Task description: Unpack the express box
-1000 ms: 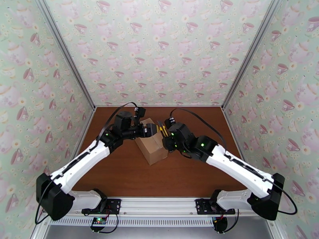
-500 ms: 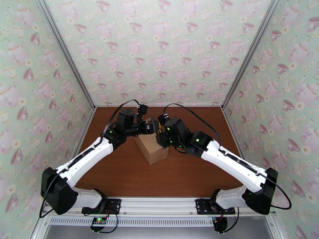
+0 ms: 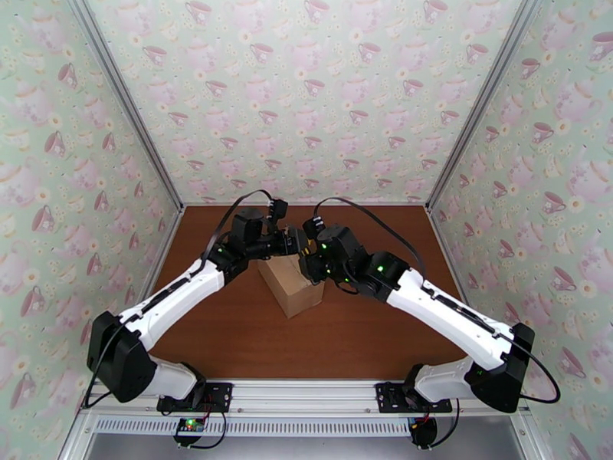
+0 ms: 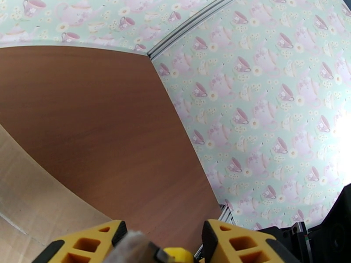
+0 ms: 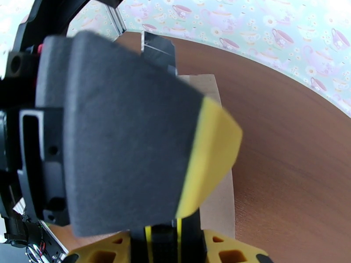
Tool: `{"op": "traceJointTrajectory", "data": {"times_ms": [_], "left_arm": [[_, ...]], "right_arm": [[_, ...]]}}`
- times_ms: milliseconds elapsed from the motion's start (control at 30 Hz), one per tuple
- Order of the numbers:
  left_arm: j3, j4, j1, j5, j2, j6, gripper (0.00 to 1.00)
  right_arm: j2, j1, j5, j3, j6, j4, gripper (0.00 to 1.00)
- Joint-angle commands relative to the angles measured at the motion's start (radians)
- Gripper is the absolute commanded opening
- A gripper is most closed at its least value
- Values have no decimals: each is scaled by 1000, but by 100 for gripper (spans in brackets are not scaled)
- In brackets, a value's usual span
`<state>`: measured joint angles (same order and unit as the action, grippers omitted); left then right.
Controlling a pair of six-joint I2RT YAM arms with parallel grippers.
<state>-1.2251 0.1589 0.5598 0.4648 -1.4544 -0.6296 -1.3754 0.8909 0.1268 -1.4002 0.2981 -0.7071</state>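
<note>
The express box (image 3: pixel 291 289) is a plain brown carton lying closed at the middle of the table, also seen as the box (image 4: pixel 30 202) and the box (image 5: pixel 204 86). Both grippers meet just above its far end. My right gripper (image 3: pixel 308 259) (image 5: pixel 169 248) is shut on a slim black and yellow tool (image 5: pixel 162 239). My left gripper (image 3: pixel 297 241) (image 4: pixel 164 244) faces it, its yellow fingers (image 4: pixel 87 246) apart around the tool's grey and yellow end (image 4: pixel 145 250). One left finger (image 5: pixel 131 136) blocks most of the right wrist view.
The brown wooden table (image 3: pixel 368 331) has bare room all round the box. Teacup-patterned walls (image 3: pixel 306 93) with metal corner posts close it in at the back and both sides. A metal rail (image 3: pixel 306 392) carries the arm bases at the near edge.
The left arm has reached further right and back, bringing its gripper up to the right one, and its fingers have narrowed. The right gripper shifted slightly left and back, then held still.
</note>
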Motion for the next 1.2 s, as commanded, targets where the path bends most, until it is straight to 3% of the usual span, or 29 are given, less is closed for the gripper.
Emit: {"op": "traceJointTrajectory", "data": {"times_ms": [0,233,367,433,633,667,767,867,1167], "left_arm": [[-34,-32,0,25,-17,-11,47],[-37,-45,0,51,-34,-27,32],[-36,-48,-1,47,-38,-30,7],[-31,-60,-1,50,-40,-38,0],[-6,-103,-1,40,-28,-73,0],[0,-115,-2,40,-25,-83,0],[24,-159,-2,23,-13,-133,0],[60,-207,-3,-10,8,-187,0],[100,-305,-4,-82,71,-343,0]], "right_arm": [[-8,-3,-14,-31,-21,26,32],[-6,-2,-10,-26,-24,34,32],[-2,-2,-4,-13,-25,44,31],[1,-2,-7,-5,-24,47,31],[13,-2,-4,24,-13,67,34],[13,-1,-3,28,-11,70,39],[22,-2,11,47,6,84,69],[39,-4,45,67,32,97,81],[127,-6,81,147,92,113,89]]}}
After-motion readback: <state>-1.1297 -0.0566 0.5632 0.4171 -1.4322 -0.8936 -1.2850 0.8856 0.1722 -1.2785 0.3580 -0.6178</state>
